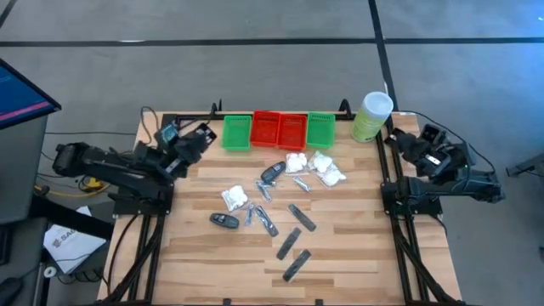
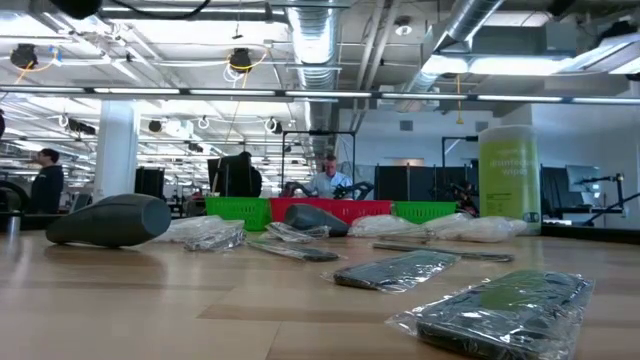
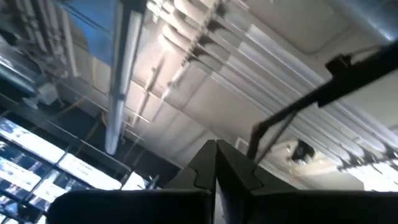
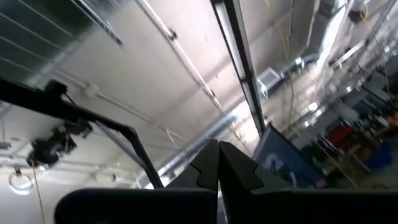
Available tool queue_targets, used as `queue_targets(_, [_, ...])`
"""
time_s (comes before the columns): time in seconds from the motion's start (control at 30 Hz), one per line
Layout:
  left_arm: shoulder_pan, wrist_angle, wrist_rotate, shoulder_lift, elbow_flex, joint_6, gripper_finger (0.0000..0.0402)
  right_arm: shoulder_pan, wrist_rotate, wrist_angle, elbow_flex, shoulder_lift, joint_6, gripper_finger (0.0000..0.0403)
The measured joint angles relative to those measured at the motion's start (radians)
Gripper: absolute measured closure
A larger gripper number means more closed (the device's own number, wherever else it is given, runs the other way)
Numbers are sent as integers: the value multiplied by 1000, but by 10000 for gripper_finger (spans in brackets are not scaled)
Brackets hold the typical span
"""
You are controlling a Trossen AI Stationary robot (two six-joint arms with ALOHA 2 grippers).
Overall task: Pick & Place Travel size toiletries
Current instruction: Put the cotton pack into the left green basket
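1. you have both arms folded and moving: the left gripper (image 3: pixel 216 163) is at the table's (image 1: pixel 357 255) far left corner, the right gripper (image 4: pixel 218 163) at the far right edge; both point up to the ceiling with fingers pressed together and nothing between them
2. nothing is picked yet; the toiletries lie loose on the middle of the table, just in front of the row of green and red trays (image 1: pixel 279 130) at the far edge
3. the white soft packets (image 1: pixel 314 166) are in a small heap nearest to the trays, one more white packet (image 1: pixel 235 199) lies apart toward the left; they look light and squashy, so i think you should pinch them at the middle bulk, not at the thin edge
4. the black oval pieces (image 1: pixel 225 219) look hard and smooth, probably slippery; take them across the narrow width
5. the dark grey flat bars (image 1: pixel 296 264) lie toward the near edge in shiny clear wrap; they are flat and low, so the wrap may slide; grip across the short side
6. the small silvery tubes (image 1: pixel 263 192) are thin and can roll away
7. the tall green canister (image 1: pixel 371 116) stands at the far right corner, keep away from it
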Motion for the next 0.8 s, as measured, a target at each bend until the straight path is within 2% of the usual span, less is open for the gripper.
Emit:
queue_targets(0.13, [0, -112, 56, 26, 51, -4, 399, 1, -59, -148, 123, 143, 0, 403])
queue_targets(0.33, [0, -394, 56, 9, 88, 19, 399, 1, -152, -358, 266, 359, -20, 403])
queue_targets(0.57, [-7, -626, 41, 5, 92, 107, 399, 1, -160, -577, 365, 485, -29, 403])
queue_targets(0.63, [-21, -676, 31, 6, 92, 138, 399, 8, -165, -624, 388, 506, -35, 403])
queue_targets(0.8, [-77, -692, -78, 5, 92, 181, 399, 47, -173, -729, 462, 583, -76, 403])
